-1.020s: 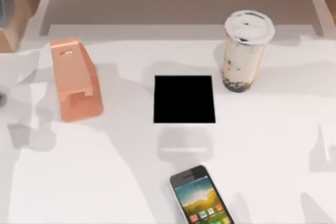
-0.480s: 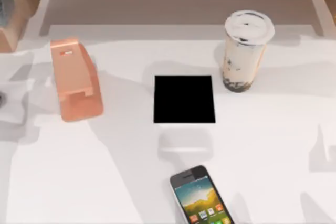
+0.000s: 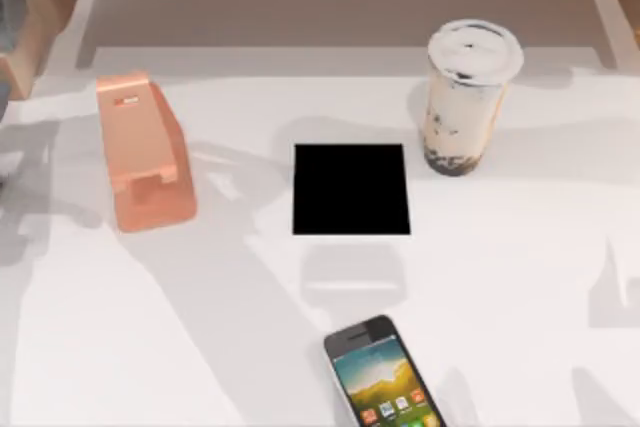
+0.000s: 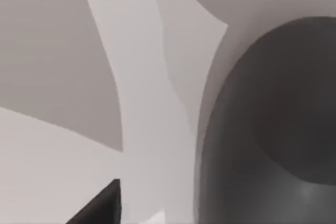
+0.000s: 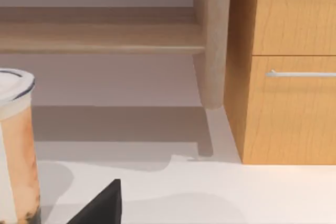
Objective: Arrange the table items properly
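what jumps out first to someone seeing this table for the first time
The flat black square pad at the table's middle catches the eye first, stark against the white top. Next come the peach-orange stand on the left side and the tall lidded milk-tea cup standing upright at the far right. The smartphone, its colourful screen facing up, lies at the near edge.

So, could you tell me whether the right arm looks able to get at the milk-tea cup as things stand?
Probably yes. The milk-tea cup stands upright and alone on the top view's right side, apart from the black pad and the phone, with bare table around it. The right wrist view shows it close by, with nothing in front of it.
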Tool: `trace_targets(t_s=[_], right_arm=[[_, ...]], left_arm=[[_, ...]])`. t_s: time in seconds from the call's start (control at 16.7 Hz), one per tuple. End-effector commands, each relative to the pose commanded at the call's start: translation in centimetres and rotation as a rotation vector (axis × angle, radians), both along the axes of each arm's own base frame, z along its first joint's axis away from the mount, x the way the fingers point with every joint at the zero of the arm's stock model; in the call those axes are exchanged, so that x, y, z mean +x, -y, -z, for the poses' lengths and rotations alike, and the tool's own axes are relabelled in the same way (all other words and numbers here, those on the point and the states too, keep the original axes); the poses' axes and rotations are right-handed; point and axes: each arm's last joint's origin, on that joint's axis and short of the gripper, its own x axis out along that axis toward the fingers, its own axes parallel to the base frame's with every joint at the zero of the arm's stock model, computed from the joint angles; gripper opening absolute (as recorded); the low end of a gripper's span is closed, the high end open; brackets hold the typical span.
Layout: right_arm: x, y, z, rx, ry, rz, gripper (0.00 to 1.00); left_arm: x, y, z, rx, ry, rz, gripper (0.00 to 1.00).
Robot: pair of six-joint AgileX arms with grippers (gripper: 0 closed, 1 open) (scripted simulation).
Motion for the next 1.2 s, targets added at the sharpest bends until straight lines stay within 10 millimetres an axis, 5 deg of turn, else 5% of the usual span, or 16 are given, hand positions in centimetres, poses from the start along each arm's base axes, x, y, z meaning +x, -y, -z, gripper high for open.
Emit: trace_targets(t_s=[0.18, 0.42, 1.2], right_arm=[[0.0, 0.0, 0.0, 0.0, 0.0, 0.0, 1.0], [0.0, 0.0, 0.0, 0.0, 0.0, 0.0, 1.0], [0.0, 0.0, 0.0, 0.0, 0.0, 0.0, 1.0]], left_arm=[[-0.2, 0.0, 2.2, -0.001, -0.005, 0.0, 1.0], [-0.3, 0.0, 2.4, -0.001, -0.006, 0.001, 1.0], [-0.3, 0.0, 2.4, -0.001, -0.006, 0.001, 0.02]])
